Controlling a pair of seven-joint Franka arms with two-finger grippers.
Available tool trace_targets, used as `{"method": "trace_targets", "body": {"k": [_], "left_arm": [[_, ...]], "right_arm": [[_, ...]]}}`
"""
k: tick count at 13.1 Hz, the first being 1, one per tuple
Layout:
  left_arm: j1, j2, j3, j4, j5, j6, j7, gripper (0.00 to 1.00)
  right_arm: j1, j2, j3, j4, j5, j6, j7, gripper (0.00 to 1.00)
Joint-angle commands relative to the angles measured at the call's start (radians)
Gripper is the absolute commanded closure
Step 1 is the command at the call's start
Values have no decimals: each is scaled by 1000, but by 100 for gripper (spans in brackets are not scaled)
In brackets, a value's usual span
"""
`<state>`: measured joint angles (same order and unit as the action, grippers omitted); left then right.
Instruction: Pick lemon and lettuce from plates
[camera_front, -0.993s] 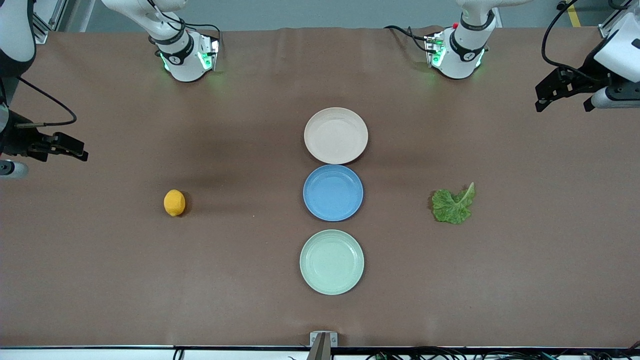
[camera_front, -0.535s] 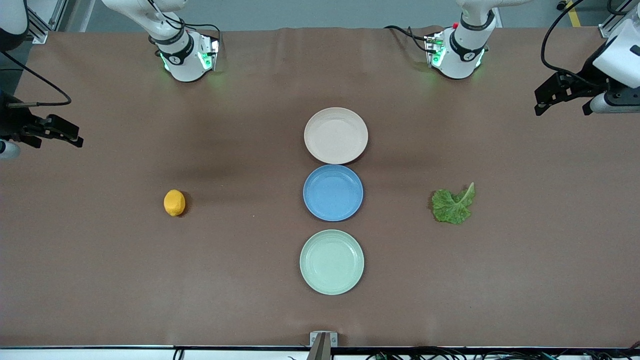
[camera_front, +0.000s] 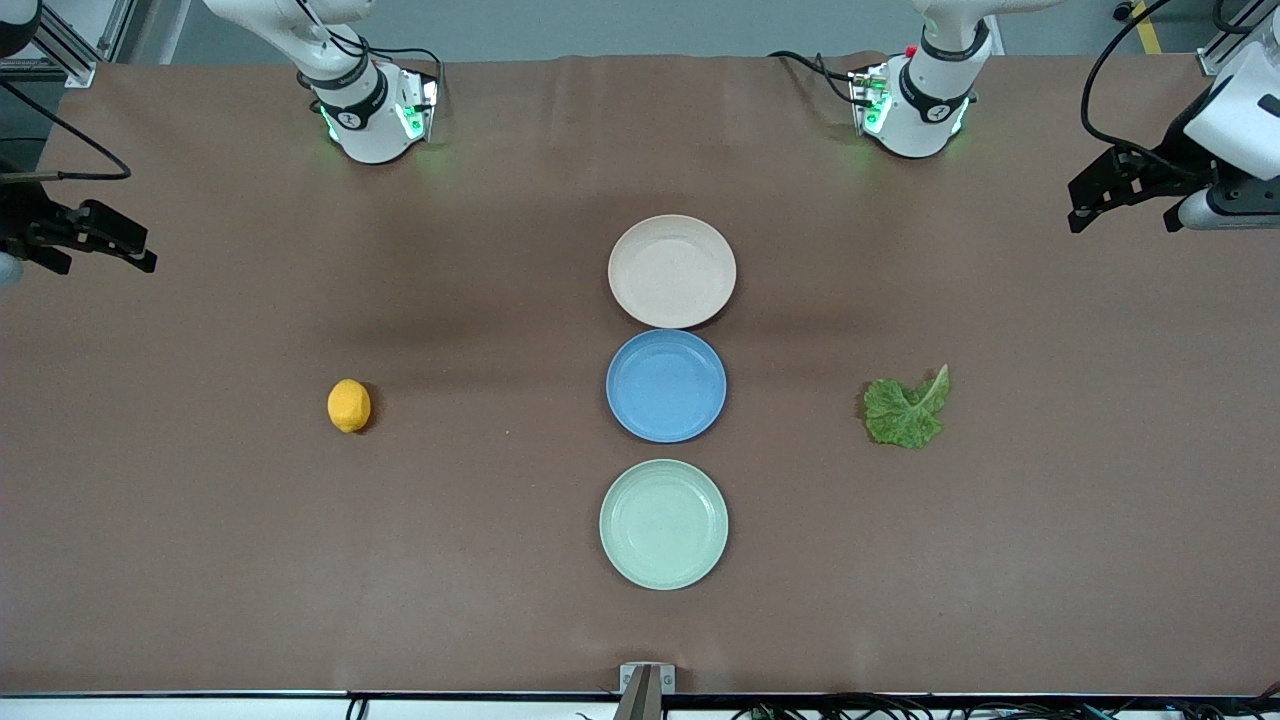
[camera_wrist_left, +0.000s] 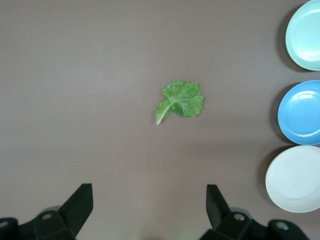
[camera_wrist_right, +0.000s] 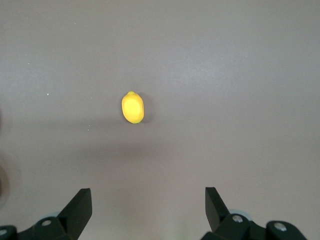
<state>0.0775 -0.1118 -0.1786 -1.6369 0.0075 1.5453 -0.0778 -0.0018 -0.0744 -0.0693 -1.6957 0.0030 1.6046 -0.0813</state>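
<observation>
From the front we see the right gripper (camera_front: 120, 245) cut off at the right arm's end of the worktop (camera_front: 500, 600) and the left gripper (camera_front: 1100, 190) at the other end. The lemon (camera_front: 349, 405) and lettuce (camera_front: 906, 410) lie on bare worktop, off the beige plate (camera_front: 672, 271) and the mint plate (camera_front: 664, 524). The left wrist view adds spread, empty fingers (camera_wrist_left: 80, 202). The right wrist view shows the same fingers (camera_wrist_right: 80, 205), plates hidden.
</observation>
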Motion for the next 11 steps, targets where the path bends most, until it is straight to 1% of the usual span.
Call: {"method": "trace_targets", "body": {"k": [1,8,11], "left_arm": [[-4,9,-2,8,-15,4,3,0],[4,6,7,9,-17,-17,21,0],[2,10,10,35,-14,-25,15,0]], "right_arm": [[3,-30,11,-48,-2,20,3,0],[3,-47,11,-53,-2,18,3,0],[5,-51,11,-56,-2,15,3,0]]}}
